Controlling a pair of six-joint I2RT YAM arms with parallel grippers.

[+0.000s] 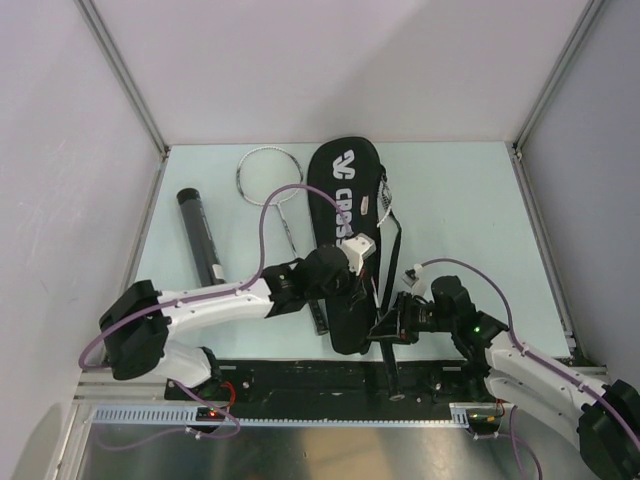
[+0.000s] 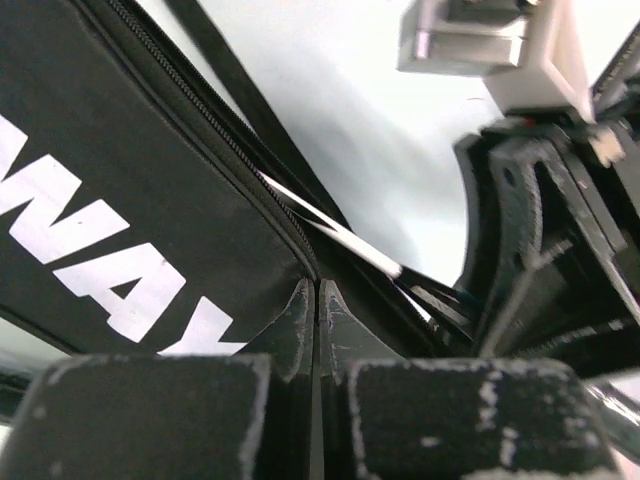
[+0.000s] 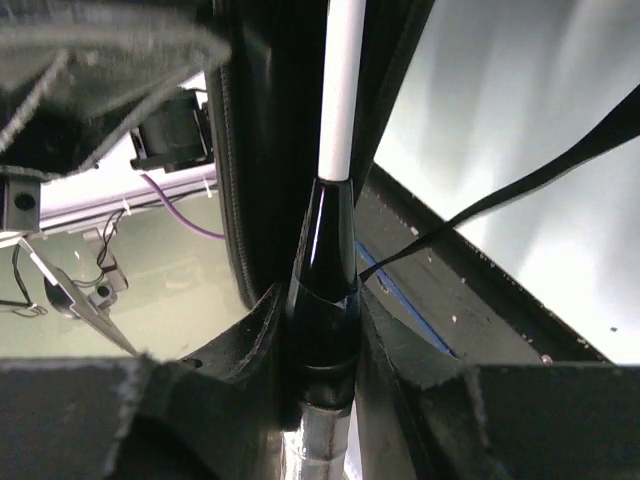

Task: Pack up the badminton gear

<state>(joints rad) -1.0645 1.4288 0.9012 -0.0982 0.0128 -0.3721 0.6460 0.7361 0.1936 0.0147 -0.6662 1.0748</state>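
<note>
Bag, black and marked CROSSWAY, lies lengthwise at the middle of the table in the top view. One racquet and the tube lie to its left. The left gripper sits at the bag's near right edge, with the right gripper just beside it. Left wrist view: jaws closed together, pinching the bag's zipper edge. Right wrist view: jaws clamped on the black neck of a second racquet, whose white shaft runs up beside the bag's edge.

racquet x2, tube x1, bag x1
</note>
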